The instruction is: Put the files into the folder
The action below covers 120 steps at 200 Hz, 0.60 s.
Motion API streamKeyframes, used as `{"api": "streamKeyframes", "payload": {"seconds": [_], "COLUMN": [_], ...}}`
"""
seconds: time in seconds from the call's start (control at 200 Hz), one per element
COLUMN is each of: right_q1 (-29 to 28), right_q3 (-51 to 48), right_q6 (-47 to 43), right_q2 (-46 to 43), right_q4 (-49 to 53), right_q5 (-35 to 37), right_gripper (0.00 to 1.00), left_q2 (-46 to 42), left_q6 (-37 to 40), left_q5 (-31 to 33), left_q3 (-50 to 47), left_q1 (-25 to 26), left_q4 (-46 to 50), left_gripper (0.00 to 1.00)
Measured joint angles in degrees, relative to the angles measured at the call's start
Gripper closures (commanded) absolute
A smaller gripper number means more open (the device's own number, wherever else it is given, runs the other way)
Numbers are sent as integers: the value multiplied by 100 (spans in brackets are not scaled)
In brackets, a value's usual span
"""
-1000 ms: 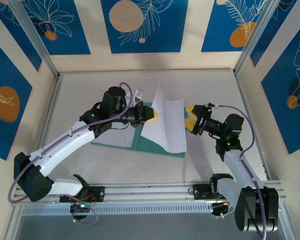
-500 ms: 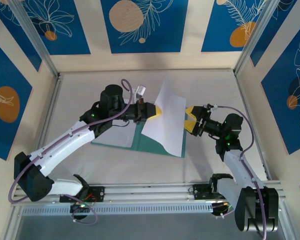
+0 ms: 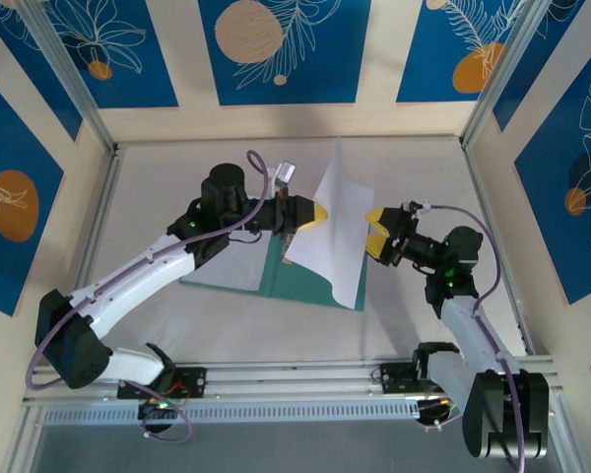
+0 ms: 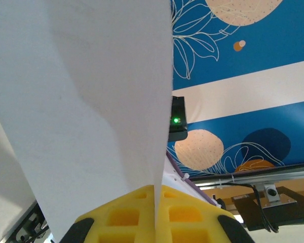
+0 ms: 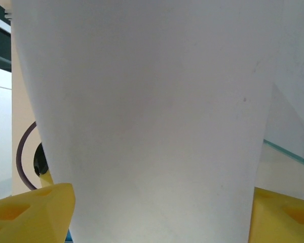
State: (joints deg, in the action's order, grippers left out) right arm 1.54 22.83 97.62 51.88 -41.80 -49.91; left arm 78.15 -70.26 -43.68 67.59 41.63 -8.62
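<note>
Centre of the top view: sheet pinched upright over the open folder

Near mid-frame the left gripper (image 3: 313,215) is clamped shut on the left edge of a white sheet (image 3: 337,232). It stands almost on edge, its long axis running from upper centre toward lower right. Directly beneath, and spreading to the lower left, the folder (image 3: 307,288) lies flat and opened out. Just right of the sheet the right gripper (image 3: 376,238) hovers with fingers spread wide, holding nothing, facing the paper. Filing it likely means laying the sheet down and leftward; the right arm is nearer the free edge
</note>
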Motion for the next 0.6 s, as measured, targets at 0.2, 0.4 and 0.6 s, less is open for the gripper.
{"api": "streamKeyframes", "payload": {"seconds": [0.2, 0.4, 0.6], "right_q1": [0, -2, -39], "right_q3": [2, 2, 20], "right_q6": [-44, -179, -348], "right_q2": [-278, -490, -568], "right_q4": [-140, -221, -105], "right_q5": [-55, -31, -28], "right_gripper": [19, 19, 19], "left_q2": [15, 61, 317], "left_q6": [-68, -682, -1497], "left_q5": [-199, -479, -691], "left_q3": [4, -4, -39], "left_q1": [-63, -87, -20], "left_q4": [-175, -1040, -2385], "left_gripper": [100, 100, 100]}}
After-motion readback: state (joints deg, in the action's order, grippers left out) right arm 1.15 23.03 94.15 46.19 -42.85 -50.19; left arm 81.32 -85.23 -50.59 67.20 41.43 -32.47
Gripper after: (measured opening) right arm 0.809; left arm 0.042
